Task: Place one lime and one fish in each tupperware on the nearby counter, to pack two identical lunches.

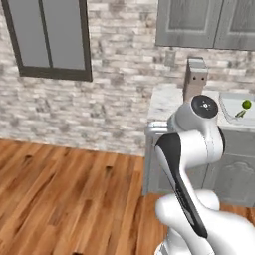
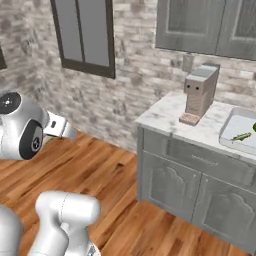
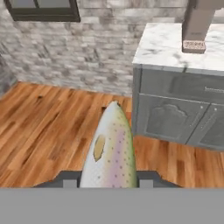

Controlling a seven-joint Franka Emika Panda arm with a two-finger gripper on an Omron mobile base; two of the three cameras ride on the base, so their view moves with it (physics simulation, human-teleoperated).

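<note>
The hand view shows the gripper (image 3: 109, 183) clamped on a speckled fish (image 3: 110, 151) above wood floor. Both base views show a tupperware (image 1: 230, 110) on the far-right counter (image 2: 170, 112), holding a lime (image 1: 246, 104).

Table (image 3: 164, 46): white veined marble look, smooth. Floor (image 3: 48, 122): glossy wood planks. Wall (image 1: 114, 89): rough pale brick. Fish (image 3: 111, 151): smooth, speckled, iridescent skin. Tupperware (image 2: 231, 131): matt grey plastic.

no readable text, label or number on anything here
</note>
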